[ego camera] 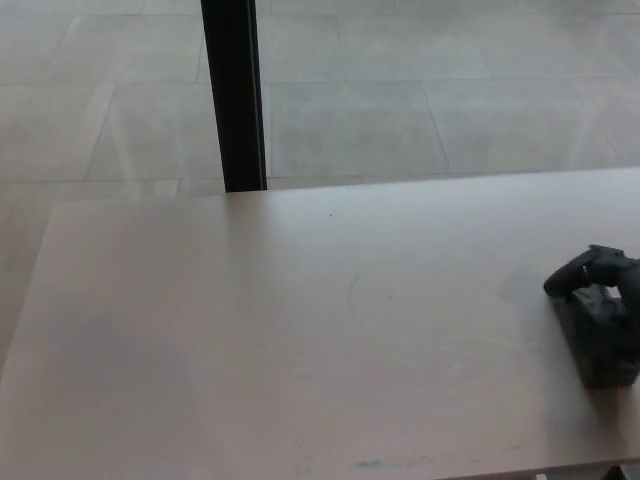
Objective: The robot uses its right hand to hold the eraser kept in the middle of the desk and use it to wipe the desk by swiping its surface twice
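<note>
The dark eraser (603,345) lies flat on the pale desk (300,340) at its far right edge (partly cut off by the frame). The right hand (600,285) is clamped over it, black fingers (570,277) curled across its top. Behind the desk a black post (233,95) stands on the grey tiled floor (420,90).

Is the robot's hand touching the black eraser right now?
Touching. In the head view, the right hand at the picture's right edge has its fingers curled over the top of the eraser, with no gap between them, and the eraser sits flat on the desk.
</note>
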